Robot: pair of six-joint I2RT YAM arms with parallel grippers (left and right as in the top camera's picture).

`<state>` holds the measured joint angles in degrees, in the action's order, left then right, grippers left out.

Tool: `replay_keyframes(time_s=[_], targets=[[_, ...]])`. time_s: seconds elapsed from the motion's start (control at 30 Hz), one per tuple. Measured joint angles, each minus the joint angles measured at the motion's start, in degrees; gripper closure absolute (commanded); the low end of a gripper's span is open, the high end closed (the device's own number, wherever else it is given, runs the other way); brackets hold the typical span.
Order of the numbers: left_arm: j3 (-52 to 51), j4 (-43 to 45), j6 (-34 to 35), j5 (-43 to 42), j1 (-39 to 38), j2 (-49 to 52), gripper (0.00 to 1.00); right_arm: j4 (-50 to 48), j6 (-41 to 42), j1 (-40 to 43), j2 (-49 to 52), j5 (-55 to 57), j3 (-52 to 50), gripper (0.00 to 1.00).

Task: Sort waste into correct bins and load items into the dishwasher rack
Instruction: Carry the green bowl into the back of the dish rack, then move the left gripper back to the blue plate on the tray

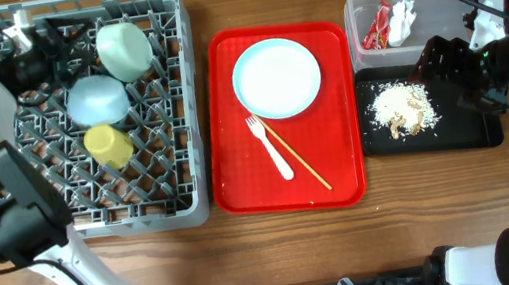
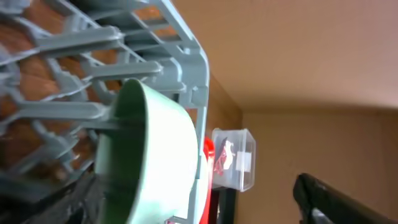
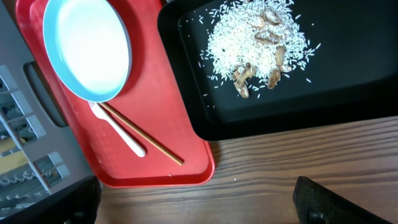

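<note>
The wooden tabletop (image 1: 409,231) carries the grey dishwasher rack (image 1: 183,103) on the left, with the green bowl (image 1: 124,49), the blue bowl (image 1: 96,98) and the yellow cup (image 1: 109,144) inside it. On the red serving tray (image 1: 238,165), seen from overhead, the white fork (image 1: 268,143) lies diagonally, with its tines toward the plate (image 1: 276,78) and its handle toward the lower right. The wooden stick (image 1: 295,158) starts beside the tines and reaches further to the lower right. My left end effector (image 1: 59,50) is released, beside the green bowl. My right end effector (image 1: 437,63) is spread wide and empty over the black tray (image 1: 475,130), next to the rice (image 1: 404,108).
</note>
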<state>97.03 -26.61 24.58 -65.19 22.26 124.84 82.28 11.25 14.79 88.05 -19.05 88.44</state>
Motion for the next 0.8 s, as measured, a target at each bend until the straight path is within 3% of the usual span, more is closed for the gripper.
replay_keyframes(time_s=[0.27,0.47,0.63,0.8], targets=[[0.0,-1.7,-0.3,3.3,4.0,-1.4,0.00,0.0,0.0,0.0,0.0,0.0,0.0,0.00],[0.0,-3.9,-1.9,9.1,2.1,-12.0,0.00,0.0,0.0,0.0,0.0,0.0,0.0,0.00],[0.1,-14.7,-7.0,22.1,-8.4,-20.6,0.00,0.0,0.0,0.0,0.0,0.0,0.0,0.00],[0.0,-24.7,-8.9,35.4,-22.7,-21.8,0.00,0.0,0.0,0.0,0.0,0.2,0.0,0.00]])
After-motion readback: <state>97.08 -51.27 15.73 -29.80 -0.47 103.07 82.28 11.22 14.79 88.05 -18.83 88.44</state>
